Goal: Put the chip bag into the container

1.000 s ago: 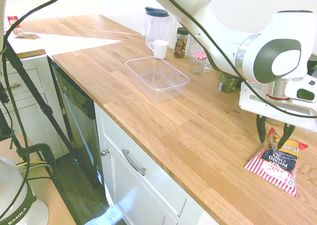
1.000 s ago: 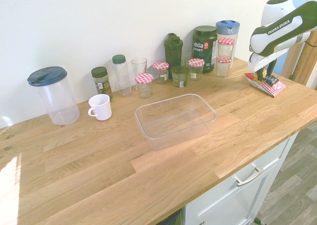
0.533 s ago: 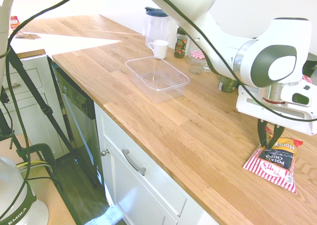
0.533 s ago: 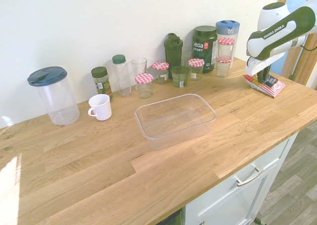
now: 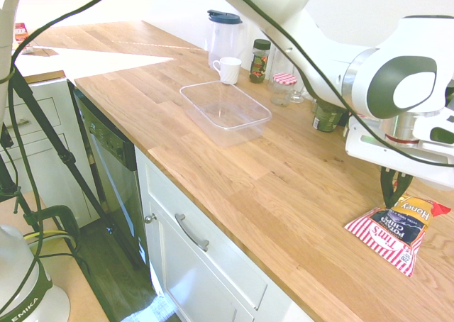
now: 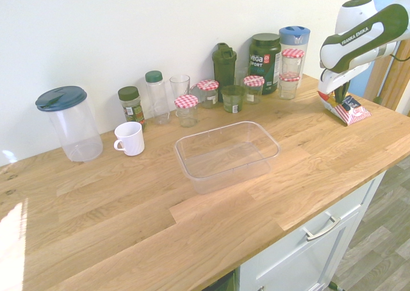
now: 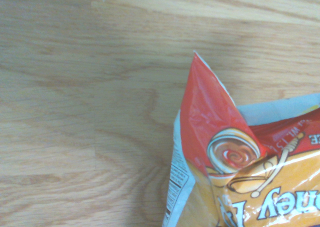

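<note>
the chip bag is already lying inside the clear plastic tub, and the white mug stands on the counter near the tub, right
Not quite: the chip bag is not inside the clear plastic tub. The first exterior view shows it apart from the tub, at the closed jaws. The white mug does stand on the counter near the tub.
</note>
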Controlling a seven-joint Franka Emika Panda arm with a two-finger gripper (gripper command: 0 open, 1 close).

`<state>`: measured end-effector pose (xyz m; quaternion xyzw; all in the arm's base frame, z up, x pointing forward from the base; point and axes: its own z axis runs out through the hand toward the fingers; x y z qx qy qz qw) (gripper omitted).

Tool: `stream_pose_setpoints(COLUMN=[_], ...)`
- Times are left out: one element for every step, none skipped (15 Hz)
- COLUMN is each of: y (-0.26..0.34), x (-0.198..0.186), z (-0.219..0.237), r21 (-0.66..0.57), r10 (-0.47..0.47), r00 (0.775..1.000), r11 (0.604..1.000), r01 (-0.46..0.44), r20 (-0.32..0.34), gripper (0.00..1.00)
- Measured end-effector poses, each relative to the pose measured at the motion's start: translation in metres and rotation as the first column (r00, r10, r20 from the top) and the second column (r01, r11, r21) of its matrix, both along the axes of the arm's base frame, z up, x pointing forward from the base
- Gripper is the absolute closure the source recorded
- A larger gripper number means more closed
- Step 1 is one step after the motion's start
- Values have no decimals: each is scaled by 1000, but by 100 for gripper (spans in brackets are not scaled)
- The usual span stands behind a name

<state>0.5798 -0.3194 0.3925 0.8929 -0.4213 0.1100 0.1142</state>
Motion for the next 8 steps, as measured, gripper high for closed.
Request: stream_pose_setpoints(y=[6, 15, 27, 44, 64, 87, 116, 149], x=[1, 2, 4, 6, 8, 10, 13, 16], z=[11, 24, 39, 55, 69, 85, 101, 114], r21=[-1, -5, -10, -19, -34, -50, -66, -81], r10=[7, 20, 33, 45, 55, 64, 75, 86], r00=[1000, 1000, 999, 999, 998, 997, 996, 995], r11=[1000, 1000, 999, 999, 998, 997, 995, 993], r01=[-7, -20, -32, -44, -54, -62, -72, -83], r20=[9, 17, 23, 30, 34, 37, 41, 44], gripper=[100, 100, 100, 100, 100, 100, 100, 100])
